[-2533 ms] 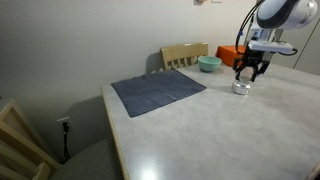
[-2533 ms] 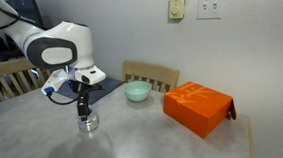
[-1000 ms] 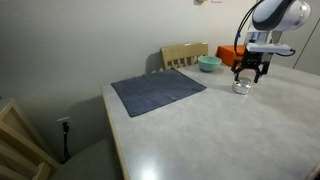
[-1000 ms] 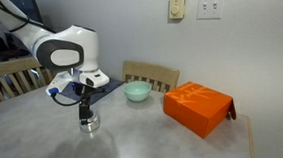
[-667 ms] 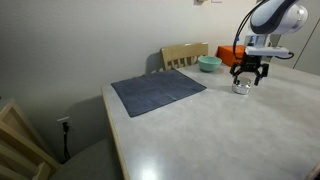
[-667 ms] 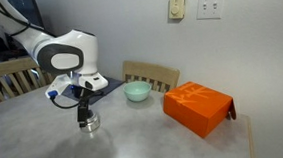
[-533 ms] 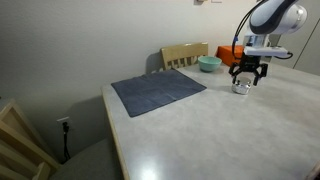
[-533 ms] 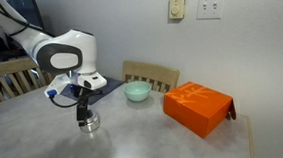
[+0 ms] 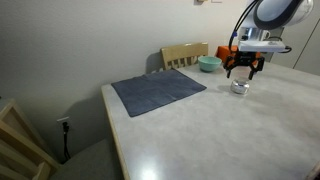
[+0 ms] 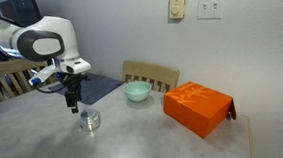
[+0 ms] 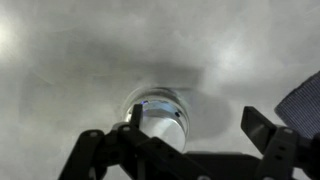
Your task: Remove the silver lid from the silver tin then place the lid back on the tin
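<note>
one pale mottled table [image 9: 200, 130] takes up most of both exterior views. panda arm [image 10: 39, 41] reaches over it, white links, wrist pointing down.

grey mat [image 9: 158, 92] lies flat on the table, one edge close to the wall side. wooden chair [image 10: 151, 73] stands behind the table against the wall. orange box [image 10: 197, 107] sits on the table, well apart from the arm. teal bowl [image 9: 209, 64] sits on the table in front of the chair, between mat and box, near the tin but not touching it.

gripper [image 9: 243, 74] hangs above the silver tin [image 9: 240, 87], clear of it in both exterior views; a gap of bare wall or table shows between fingertips and tin. in an exterior view the gripper [image 10: 75, 106] appears slightly to one side of the tin [image 10: 88, 120].

wrist view: gripper [image 11: 193, 118] enters from the bottom edge, jaws apart with a wide gap. nothing is seen between them except table and the tin [image 11: 160, 115] below, which sits nearer one finger [image 11: 133, 118] than the other.

silver tin stands upright on bare table, off the mat. silver lid: cannot separate it from the tin at this resolution; the top is a bright round rim, so cannot tell whether the lid is seated.
</note>
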Controlling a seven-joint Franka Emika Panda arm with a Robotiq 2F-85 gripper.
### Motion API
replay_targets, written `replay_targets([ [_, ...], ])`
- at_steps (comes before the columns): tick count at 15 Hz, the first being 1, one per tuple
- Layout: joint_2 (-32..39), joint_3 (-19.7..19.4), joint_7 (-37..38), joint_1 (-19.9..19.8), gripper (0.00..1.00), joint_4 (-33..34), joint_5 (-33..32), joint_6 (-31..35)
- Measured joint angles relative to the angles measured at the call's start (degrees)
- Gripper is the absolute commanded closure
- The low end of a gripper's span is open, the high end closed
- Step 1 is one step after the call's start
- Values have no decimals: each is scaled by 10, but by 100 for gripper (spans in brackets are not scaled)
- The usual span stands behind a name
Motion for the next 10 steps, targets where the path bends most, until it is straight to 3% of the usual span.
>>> replay_targets([
  [6,-78,-2,116,26,0,-58,-70,20],
  [10,-106,3,137,24,0,-73,-74,20],
])
